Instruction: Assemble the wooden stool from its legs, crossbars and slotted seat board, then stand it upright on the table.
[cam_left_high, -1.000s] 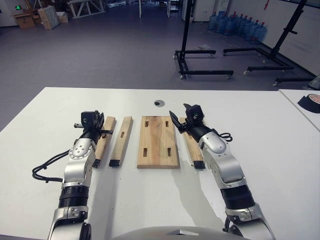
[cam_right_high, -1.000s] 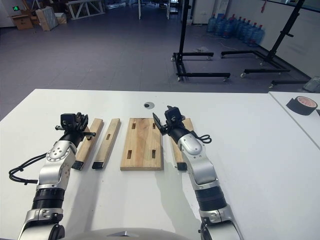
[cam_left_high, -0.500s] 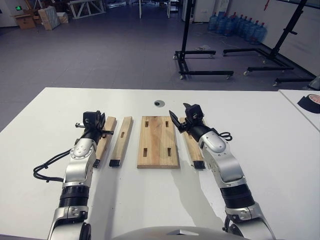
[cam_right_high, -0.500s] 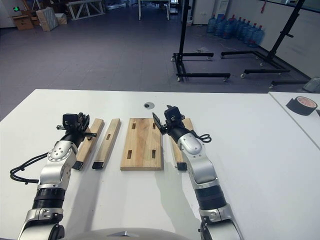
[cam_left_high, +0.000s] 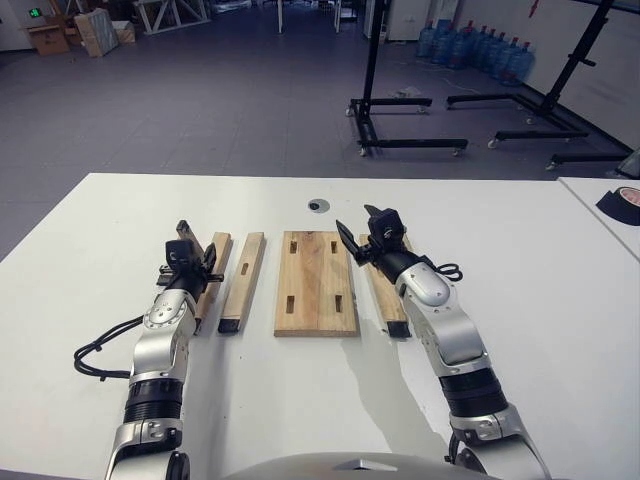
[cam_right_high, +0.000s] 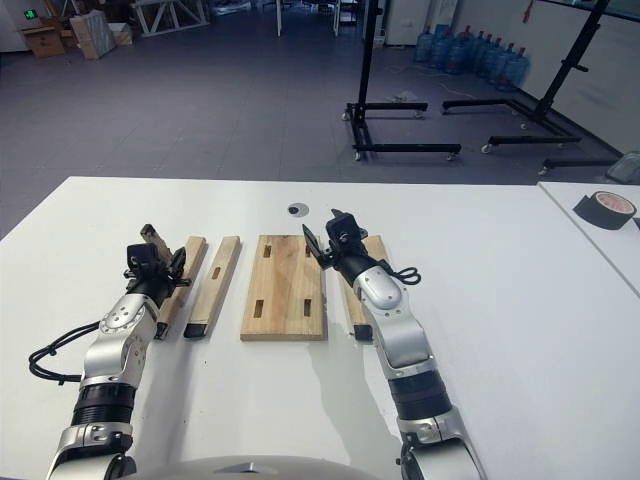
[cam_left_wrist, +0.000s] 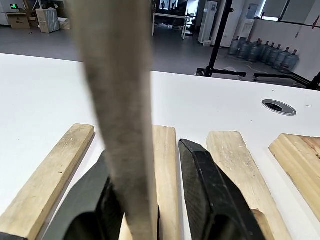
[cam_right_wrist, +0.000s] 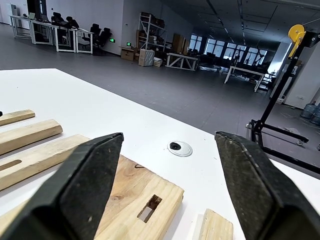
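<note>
— Stock on the tabletop (cam_left_high: 520, 250), largest first?
— Seat board (cam_left_high: 315, 285): flat at centre, slotted, long axis running away from us. Right leg (cam_left_high: 388, 305): just beside the board's right edge, parallel to it. Inner length (cam_left_high: 243, 280) and outer length (cam_left_high: 213, 265): left of the board, side by side, same heading.
— And the tools?
— Right tool (cam_left_high: 358, 228): jaws spread wide, holding nothing, poised over the board's far right edge. Left tool (cam_left_high: 186, 258): opened around a short bar (cam_left_wrist: 117, 100), which stands roughly upright above the outer length.
— What does the next move turn on?
— We judge it is the bearing. The slots lie to the right of the left tool, beyond both lengths. Our right arm is nearer the board, but the left one has the bar loose between its jaws.
</note>
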